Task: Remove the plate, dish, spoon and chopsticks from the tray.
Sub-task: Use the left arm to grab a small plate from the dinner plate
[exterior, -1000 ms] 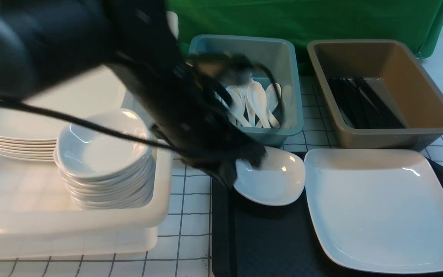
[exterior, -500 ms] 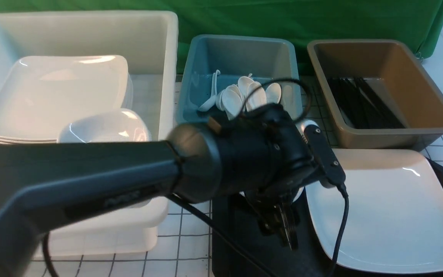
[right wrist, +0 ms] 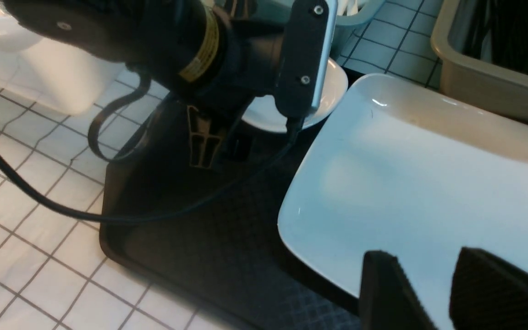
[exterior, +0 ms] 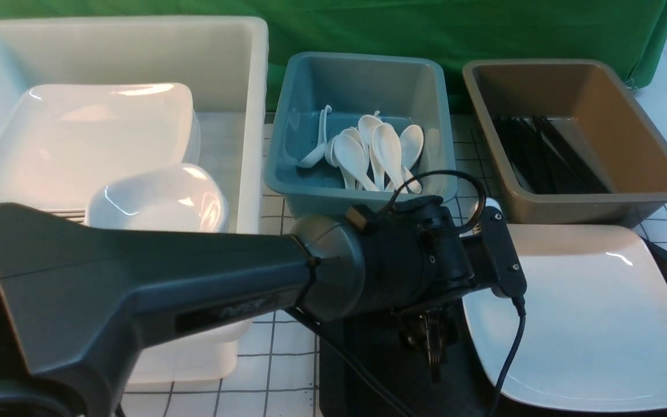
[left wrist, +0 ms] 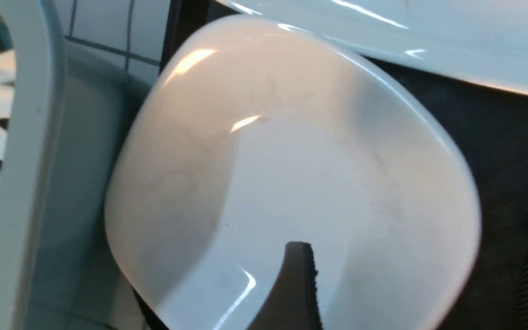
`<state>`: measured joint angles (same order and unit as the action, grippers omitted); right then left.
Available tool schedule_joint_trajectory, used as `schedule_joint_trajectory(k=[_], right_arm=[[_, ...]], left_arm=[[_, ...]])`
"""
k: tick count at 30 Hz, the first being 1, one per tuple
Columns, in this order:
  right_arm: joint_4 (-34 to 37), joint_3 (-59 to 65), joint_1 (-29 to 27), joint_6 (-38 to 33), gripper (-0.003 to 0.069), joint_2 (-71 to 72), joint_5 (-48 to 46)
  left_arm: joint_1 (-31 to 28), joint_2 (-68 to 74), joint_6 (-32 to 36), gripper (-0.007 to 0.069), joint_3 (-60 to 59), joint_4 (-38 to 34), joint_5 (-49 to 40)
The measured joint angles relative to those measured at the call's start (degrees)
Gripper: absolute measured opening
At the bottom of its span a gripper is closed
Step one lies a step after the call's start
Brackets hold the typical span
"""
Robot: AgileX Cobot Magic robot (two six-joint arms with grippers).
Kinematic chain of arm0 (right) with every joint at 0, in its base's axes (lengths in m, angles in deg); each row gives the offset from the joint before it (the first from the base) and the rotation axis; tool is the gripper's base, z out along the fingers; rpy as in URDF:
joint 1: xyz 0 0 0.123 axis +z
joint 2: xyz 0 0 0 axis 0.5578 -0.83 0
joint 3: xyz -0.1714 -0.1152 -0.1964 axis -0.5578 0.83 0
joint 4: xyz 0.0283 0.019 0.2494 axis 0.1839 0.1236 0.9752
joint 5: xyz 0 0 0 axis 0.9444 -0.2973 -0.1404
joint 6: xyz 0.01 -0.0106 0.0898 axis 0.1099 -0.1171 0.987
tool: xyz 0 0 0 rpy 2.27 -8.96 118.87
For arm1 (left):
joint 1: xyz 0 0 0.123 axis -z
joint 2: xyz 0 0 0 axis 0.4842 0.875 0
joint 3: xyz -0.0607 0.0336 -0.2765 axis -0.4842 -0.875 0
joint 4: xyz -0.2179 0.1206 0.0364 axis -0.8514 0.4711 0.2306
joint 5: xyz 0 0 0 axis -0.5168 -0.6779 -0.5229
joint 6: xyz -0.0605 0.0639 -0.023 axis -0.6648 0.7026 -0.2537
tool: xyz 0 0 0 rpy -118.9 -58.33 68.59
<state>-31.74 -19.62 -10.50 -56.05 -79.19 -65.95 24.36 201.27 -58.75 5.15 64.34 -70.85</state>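
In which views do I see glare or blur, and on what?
Front view: mostly sharp, small glare streak on the plate. Left wrist view: the dish soft, with warm highlights. Right wrist view: the right gripper out of focus.

On my screens:
1. plate (exterior: 576, 313): large glossy white square with rounded corners, lying flat on the tray's right half.
2. dish (left wrist: 291, 174): small white rounded square, upright at the tray's far left corner, just beside the plate.
3. tray (right wrist: 209, 238): black, diamond-textured, low-rimmed.
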Motion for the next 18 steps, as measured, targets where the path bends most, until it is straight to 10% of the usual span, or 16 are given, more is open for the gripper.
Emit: schedule_joint_trajectory(k=[18], right_arm=[[0.0, 0.0, 0.0, 0.0, 0.0239, 0.0, 0.0]], left_arm=[[-4.5, 2.8, 0.1, 0.042, 0.1, -1.4, 2.6]])
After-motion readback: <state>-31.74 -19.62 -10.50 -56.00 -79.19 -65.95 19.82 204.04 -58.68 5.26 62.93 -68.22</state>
